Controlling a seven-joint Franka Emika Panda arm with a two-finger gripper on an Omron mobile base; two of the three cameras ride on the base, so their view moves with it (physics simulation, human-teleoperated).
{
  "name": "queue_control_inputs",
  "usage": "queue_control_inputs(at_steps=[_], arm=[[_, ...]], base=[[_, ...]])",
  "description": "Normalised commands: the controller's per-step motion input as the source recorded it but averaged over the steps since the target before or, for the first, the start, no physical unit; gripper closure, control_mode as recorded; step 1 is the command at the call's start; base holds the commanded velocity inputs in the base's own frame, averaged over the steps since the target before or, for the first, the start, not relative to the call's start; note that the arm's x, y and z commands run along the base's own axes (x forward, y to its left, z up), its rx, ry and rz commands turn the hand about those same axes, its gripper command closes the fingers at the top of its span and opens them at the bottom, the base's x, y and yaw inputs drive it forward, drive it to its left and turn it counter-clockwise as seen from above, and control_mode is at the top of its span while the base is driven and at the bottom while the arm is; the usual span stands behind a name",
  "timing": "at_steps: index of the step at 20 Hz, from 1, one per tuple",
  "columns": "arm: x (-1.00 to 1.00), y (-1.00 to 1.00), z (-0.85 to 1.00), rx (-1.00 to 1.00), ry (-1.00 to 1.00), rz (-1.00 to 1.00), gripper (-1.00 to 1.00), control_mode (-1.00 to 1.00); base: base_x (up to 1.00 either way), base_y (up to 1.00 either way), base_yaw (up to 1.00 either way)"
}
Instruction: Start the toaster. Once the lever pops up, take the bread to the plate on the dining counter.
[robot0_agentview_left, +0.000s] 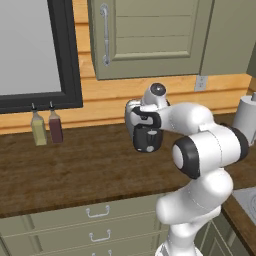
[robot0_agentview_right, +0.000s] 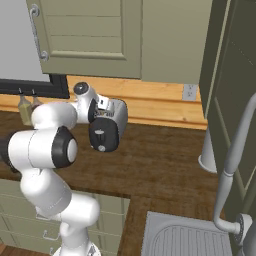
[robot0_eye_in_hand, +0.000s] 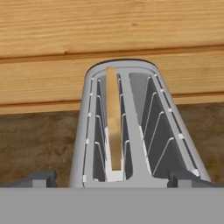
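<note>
On the dark-brown wood-grain counter (robot0_agentview_left: 75, 170) above the pale green drawers (robot0_agentview_left: 100, 227), we see the white arm folded over the work area, its hand covering most of the small rounded silver two-slot toaster (robot0_eye_in_hand: 131, 131). From the base cameras, we identify the toaster's black end panel with its small white knob (robot0_agentview_right: 102, 136) just below the hand. From the hand camera, we look down along the toaster's two slots. The pale tan square slice of bread (robot0_eye_in_hand: 113, 122) stands upright, edge-on, in the left slot; the right slot shows bare wire guides. The gripper (robot0_eye_in_hand: 113, 177) hangs directly above the toaster with its two dark finger tips (robot0_eye_in_hand: 40, 178) spread wide, one at each side of the near end, clamped on nothing. Behind the toaster runs the light wooden wall panelling (robot0_eye_in_hand: 109, 35).
</note>
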Motion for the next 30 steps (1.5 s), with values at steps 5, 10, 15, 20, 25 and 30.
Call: queue_control_inputs(at_steps=[5, 10, 15, 20, 25, 30], arm=[[0.19, 0.0, -0.1, 0.0, 0.01, 0.0, -1.0, -1.0], [0.19, 0.0, -0.08, 0.0, 0.0, 0.0, -1.0, -1.0], [0.19, 0.0, -0.06, 0.0, 0.01, 0.0, -1.0, -1.0], [0.16, 0.0, -0.07, 0.0, 0.01, 0.0, -1.0, -1.0], [0.16, 0.0, -0.08, 0.0, 0.02, 0.0, -1.0, -1.0], [0.12, 0.0, -0.1, 0.0, 0.03, 0.0, 1.0, -1.0]], base=[[0.0, 0.0, 0.0], [0.0, 0.0, 0.0], [0.0, 0.0, 0.0], [0.0, 0.0, 0.0], [0.0, 0.0, 0.0], [0.0, 0.0, 0.0]])
